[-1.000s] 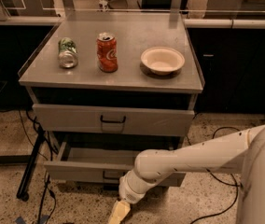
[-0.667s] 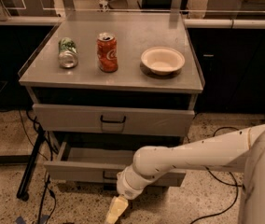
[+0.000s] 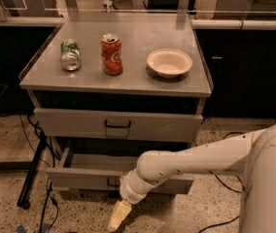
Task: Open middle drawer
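The middle drawer (image 3: 75,178) is a grey metal drawer that stands pulled out below the upper drawer front (image 3: 152,126). Its inside (image 3: 104,161) shows from above. Its small black handle (image 3: 110,182) is partly covered by my arm. My gripper (image 3: 118,215) hangs just below and in front of the drawer's front, near its centre, pointing down and to the left towards the floor. It holds nothing that I can see. My white arm (image 3: 191,161) reaches in from the right across the drawer front.
On the cabinet top (image 3: 143,38) are a green can on its side (image 3: 70,55), an upright red can (image 3: 112,54) and a white bowl (image 3: 169,62). A black stand leg (image 3: 33,174) and cables (image 3: 45,208) lie left of the cabinet.
My gripper has shifted slightly to the left below the drawer front. The drawer stays pulled out as before.
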Robot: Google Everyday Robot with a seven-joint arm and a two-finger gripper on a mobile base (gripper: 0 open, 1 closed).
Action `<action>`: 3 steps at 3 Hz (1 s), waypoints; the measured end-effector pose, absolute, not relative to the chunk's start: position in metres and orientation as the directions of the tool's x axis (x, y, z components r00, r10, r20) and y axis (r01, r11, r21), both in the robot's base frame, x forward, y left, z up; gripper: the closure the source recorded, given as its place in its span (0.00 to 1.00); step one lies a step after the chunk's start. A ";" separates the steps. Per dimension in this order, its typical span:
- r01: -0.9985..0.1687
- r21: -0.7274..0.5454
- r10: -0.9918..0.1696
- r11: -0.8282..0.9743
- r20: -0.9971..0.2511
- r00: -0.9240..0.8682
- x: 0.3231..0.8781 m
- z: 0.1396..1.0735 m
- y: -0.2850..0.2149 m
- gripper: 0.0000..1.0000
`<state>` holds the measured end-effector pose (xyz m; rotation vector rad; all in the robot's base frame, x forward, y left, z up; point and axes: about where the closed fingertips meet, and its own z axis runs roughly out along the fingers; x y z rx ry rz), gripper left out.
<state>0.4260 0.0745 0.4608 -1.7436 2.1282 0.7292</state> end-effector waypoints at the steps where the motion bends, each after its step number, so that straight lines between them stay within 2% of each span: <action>1: -0.973 0.192 -0.821 0.130 -0.529 -0.215 0.440 0.452 0.081 0.00; 3: -0.951 0.251 -0.807 0.182 -0.514 -0.290 0.434 0.422 0.079 0.00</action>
